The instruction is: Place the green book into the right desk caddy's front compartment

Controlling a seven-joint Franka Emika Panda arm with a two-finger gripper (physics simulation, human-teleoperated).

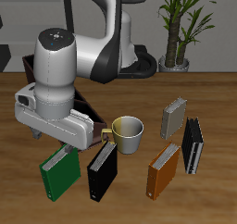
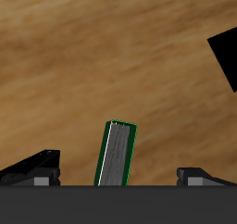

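While the right desk caddy (image 1: 88, 112) sits dark behind my arm, farther back on the table (image 1: 213, 107), the green book (image 1: 59, 172) lies near the front edge, directly beneath my gripper (image 1: 57, 140). My fingers (image 2: 37, 166) are spread wide, holding nothing, one on each side of the book (image 2: 116, 155). Its long axis runs roughly front to back, slightly slanted, so its narrow width lies between my fingertips.
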